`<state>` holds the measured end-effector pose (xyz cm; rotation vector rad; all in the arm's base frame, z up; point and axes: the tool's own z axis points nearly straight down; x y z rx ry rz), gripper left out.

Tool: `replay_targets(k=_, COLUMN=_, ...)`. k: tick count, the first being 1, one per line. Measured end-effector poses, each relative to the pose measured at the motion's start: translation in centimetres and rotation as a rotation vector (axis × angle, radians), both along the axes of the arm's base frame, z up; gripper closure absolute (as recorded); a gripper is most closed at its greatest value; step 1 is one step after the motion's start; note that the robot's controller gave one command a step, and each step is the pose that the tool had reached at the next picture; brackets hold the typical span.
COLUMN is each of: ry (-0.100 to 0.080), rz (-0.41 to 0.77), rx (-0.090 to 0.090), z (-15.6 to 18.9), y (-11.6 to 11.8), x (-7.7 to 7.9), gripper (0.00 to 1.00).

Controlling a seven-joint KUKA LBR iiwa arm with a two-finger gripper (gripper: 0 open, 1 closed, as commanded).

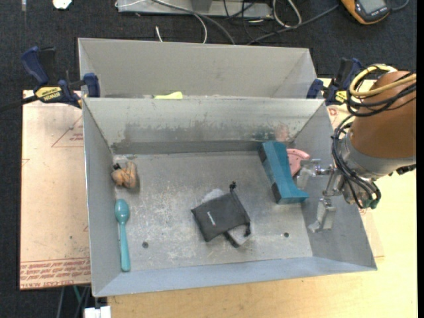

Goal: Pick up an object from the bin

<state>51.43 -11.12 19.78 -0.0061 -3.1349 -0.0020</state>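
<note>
Lighting even and fairly bright, diffuse, coming from overhead. Walls of the grey metal bin (199,114) lit uniformly, no hard glare; back wall pale near the top, with a darker band along its foot. Shadows soft and short, tucked close under the black pouch (218,216) and the teal block (281,169). Soft highlight on the arm's orange cover (387,121). Dark floor (40,52) around the bin reads dim.
</note>
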Motion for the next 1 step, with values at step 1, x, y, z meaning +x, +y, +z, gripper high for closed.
replay_targets(k=1, ry=-0.008, rz=0.003, rx=-0.001, z=0.46, y=0.06, x=0.16, gripper=0.0)
